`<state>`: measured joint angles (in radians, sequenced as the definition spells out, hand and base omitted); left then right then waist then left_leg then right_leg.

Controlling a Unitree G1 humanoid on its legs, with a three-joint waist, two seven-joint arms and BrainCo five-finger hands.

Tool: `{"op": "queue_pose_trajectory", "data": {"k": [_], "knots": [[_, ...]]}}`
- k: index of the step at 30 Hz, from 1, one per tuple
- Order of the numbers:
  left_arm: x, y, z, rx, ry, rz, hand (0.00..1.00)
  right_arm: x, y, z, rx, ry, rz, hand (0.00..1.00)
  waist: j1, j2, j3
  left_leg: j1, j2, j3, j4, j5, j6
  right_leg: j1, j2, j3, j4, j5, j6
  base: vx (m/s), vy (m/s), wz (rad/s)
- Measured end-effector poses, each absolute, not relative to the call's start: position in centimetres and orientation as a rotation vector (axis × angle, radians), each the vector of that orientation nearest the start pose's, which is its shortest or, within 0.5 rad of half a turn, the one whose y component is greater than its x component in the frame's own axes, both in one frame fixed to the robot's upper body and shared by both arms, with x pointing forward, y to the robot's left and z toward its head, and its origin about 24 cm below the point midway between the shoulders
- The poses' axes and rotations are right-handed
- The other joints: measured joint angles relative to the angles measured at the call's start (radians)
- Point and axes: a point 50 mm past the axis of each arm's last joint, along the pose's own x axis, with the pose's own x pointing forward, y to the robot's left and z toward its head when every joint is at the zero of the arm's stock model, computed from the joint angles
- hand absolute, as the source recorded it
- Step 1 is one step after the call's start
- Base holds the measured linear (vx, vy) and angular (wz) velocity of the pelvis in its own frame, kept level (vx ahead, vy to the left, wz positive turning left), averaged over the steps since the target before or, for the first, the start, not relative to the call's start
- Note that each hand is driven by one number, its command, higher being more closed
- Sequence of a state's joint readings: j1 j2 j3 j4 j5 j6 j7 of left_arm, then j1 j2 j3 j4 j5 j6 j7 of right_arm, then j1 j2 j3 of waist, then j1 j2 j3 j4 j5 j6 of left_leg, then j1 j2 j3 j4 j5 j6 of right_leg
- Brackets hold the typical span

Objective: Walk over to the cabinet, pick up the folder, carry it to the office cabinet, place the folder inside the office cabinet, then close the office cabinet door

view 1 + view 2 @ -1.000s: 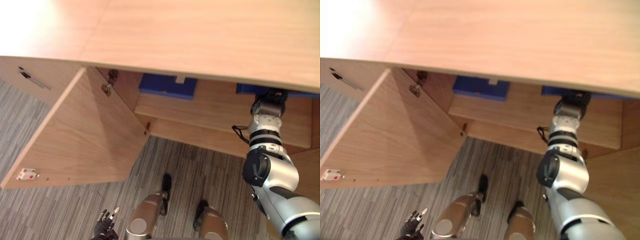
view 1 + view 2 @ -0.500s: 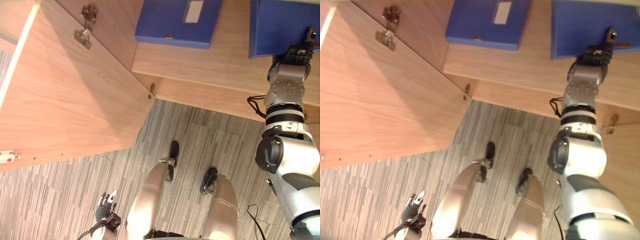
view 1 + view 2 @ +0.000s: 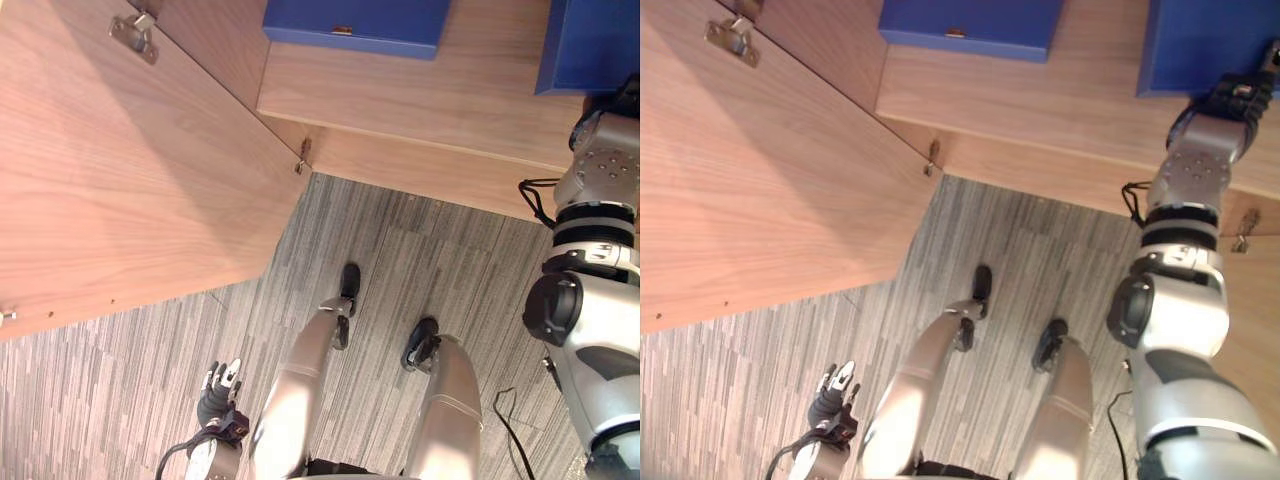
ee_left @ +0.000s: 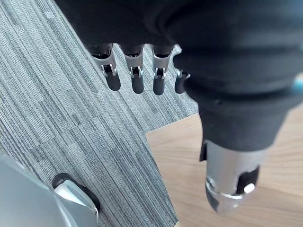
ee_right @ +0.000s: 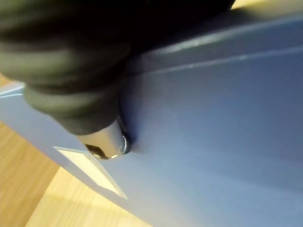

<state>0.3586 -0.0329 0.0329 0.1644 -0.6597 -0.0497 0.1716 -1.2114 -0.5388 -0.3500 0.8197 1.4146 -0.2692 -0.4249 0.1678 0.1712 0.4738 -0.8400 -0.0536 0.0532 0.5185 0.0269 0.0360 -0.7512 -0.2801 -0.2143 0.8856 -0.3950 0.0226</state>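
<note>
As the head view has tipped down, right hand [image 3: 1238, 95] stays against the blue folder [image 3: 1200, 45] on the cabinet shelf [image 3: 1070, 100], upper right, grip unreadable; left hand [image 3: 218, 390] hangs slack, lower left; placement looks nearly done.

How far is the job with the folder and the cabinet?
Looks done: the folder lies on the shelf inside the cabinet, beside another folder. In hand: the right hand rests against it; grip unclear. Left to do: draw back and close the door, now wide open. The left hand hangs open.
</note>
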Motion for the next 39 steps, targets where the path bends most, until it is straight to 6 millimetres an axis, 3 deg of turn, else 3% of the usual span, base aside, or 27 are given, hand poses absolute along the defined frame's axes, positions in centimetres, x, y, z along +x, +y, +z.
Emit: {"op": "queue_pose_trajectory", "data": {"k": [13, 23, 25, 30, 35, 36, 39], "knots": [[13.9, 17.7, -5.2, -0.648, 0.415, 0.475, 0.00, 38.2, -29.5, 29.6, 1.315, -0.506, -0.453, 1.00, -0.010, -0.017, 0.009, 0.048, -0.013, -0.028, -0.131, 0.058, -0.015, 0.036, -0.003, -0.047, -0.064, 0.003, -0.003, 0.07, -0.042, 0.09], [12.5, 18.1, -7.5, -0.622, 0.529, 0.568, 0.00, 36.7, -30.9, 31.4, 1.421, -0.625, -0.440, 1.00, 0.008, -0.019, 0.007, 0.002, -0.031, -0.051, -0.129, 0.089, -0.025, -0.028, -0.028, -0.061, 0.010, 0.002, -0.004, 0.01, -0.060, 0.11], [13.0, 18.5, -7.5, -0.628, 0.516, 0.591, 0.00, 36.4, -31.4, 31.8, 1.404, -0.642, -0.445, 1.00, 0.007, -0.019, 0.007, -0.040, -0.031, -0.051, -0.068, 0.076, -0.021, -0.056, -0.031, -0.055, 0.048, -0.002, 0.002, -0.04, -0.029, 0.07], [13.5, 18.4, -8.4, -0.636, 0.547, 0.607, 0.00, 36.1, -30.4, 34.0, 1.332, -0.684, -0.375, 1.00, 0.009, -0.022, 0.008, -0.243, -0.010, -0.010, 0.278, -0.072, -0.016, -0.212, -0.033, 0.041, 0.272, -0.096, 0.007, -0.08, -0.010, -0.19], [15.1, 18.4, -8.5, -0.645, 0.544, 0.610, 0.00, 36.2, -30.4, 33.9, 1.337, -0.676, -0.371, 1.00, 0.007, -0.024, 0.009, -0.389, -0.001, 0.024, 0.461, -0.123, -0.006, -0.366, -0.042, 0.110, 0.448, -0.139, 0.024, -0.10, 0.046, -0.11], [15.4, 18.5, -8.5, -0.646, 0.541, 0.609, 0.00, 36.1, -30.4, 34.0, 1.345, -0.683, -0.363, 0.00, 0.007, -0.025, 0.010, -0.404, -0.001, 0.030, 0.477, -0.124, -0.006, -0.384, -0.046, 0.118, 0.468, -0.143, 0.021, -0.10, 0.043, 0.02], [15.6, 18.4, -8.6, -0.647, 0.548, 0.616, 0.00, 35.9, -30.5, 34.2, 1.328, -0.694, -0.362, 0.00, 0.006, -0.028, 0.012, -0.421, 0.000, 0.048, 0.518, -0.126, -0.001, -0.411, -0.056, 0.142, 0.520, -0.152, 0.020, -0.05, 0.001, 0.01]]}}
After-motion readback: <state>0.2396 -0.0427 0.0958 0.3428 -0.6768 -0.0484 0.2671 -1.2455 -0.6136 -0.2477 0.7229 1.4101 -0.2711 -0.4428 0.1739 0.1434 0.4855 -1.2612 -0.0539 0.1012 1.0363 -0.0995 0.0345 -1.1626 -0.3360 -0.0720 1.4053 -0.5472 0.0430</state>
